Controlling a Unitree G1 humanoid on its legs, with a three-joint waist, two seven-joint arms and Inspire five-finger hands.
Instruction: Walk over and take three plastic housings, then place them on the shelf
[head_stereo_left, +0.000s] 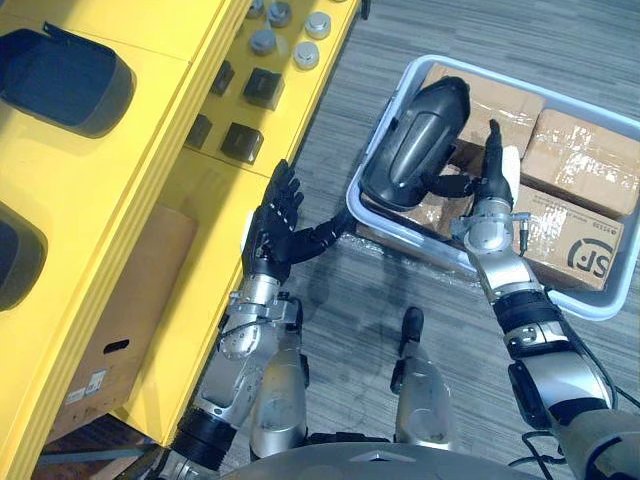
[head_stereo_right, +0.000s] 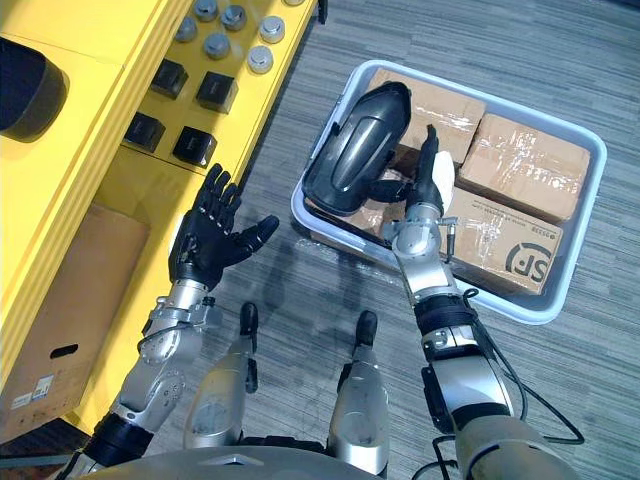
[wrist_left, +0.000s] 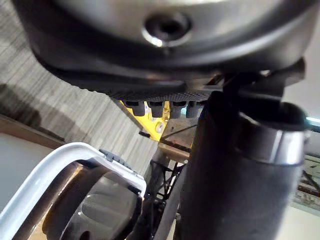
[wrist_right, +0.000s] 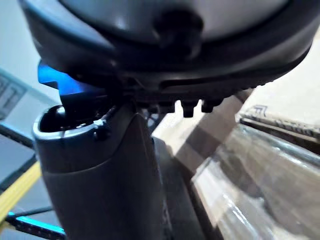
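A dark, rounded plastic housing (head_stereo_left: 420, 140) leans upright against the left wall of a pale grey bin (head_stereo_left: 590, 305) on the floor. My right hand (head_stereo_left: 490, 190) stands in the bin just right of the housing, open, fingers straight up and thumb reaching to the housing's lower edge. My left hand (head_stereo_left: 275, 225) hovers open, palm toward the bin, between the yellow shelf (head_stereo_left: 170, 150) and the bin, holding nothing. Two more dark housings (head_stereo_left: 65, 75) (head_stereo_left: 15, 255) lie on the shelf's top at the left. The left wrist view shows the bin's rim (wrist_left: 75, 155) and the housing (wrist_left: 100, 215).
Taped cardboard boxes (head_stereo_left: 580, 150) fill the bin. Small black blocks (head_stereo_left: 262, 88) and grey round caps (head_stereo_left: 305, 52) sit on the shelf's lower tier. A cardboard box (head_stereo_left: 120, 320) stands under the shelf. Grey carpet lies between shelf and bin.
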